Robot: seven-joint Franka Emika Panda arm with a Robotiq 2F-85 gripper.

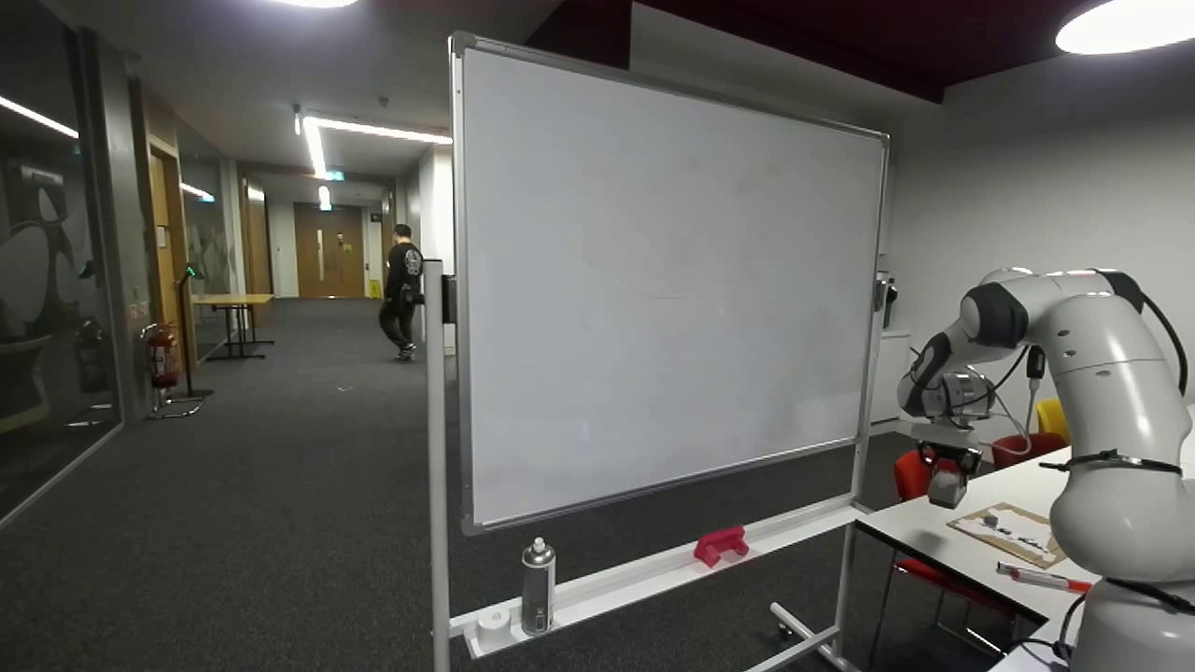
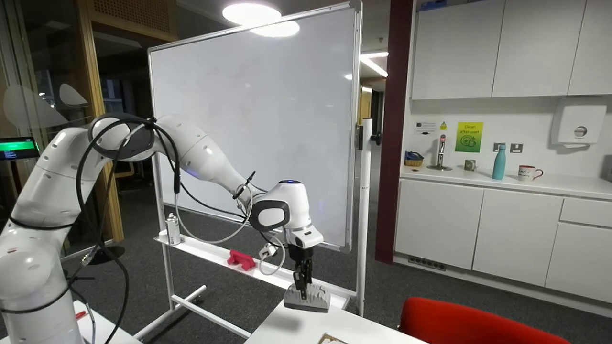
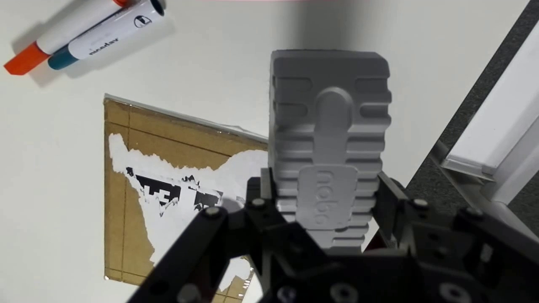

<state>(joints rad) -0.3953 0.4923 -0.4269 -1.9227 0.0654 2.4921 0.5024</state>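
Over the tabletop (image 2: 363, 332), near its corner by the whiteboard (image 1: 672, 280), the gripper (image 3: 326, 198) grips a grey eraser (image 3: 330, 139), its two black fingers pressed against opposite sides. The grey eraser hangs above the white surface without touching it, and its ridged side, lettered "nobo", faces up into the wrist view. There, one edge of the tabletop runs diagonally to the right of the eraser, with the end of a white tray (image 3: 497, 109) just past it. Farther in from that edge lies a piece of brown cardboard (image 3: 116, 235) covered in torn white and black paper, part of it hidden behind the gripper. Also well in from that edge, an orange-capped marker (image 3: 80, 25) and a teal-capped marker (image 3: 110, 35) lie side by side. Off the tabletop, the white tray carries a silver spray can (image 1: 539, 593) near one end and a red bracket-like piece (image 1: 721, 546) farther along, in both exterior views. Beyond another edge of the tabletop stands a red chair (image 2: 468, 322).
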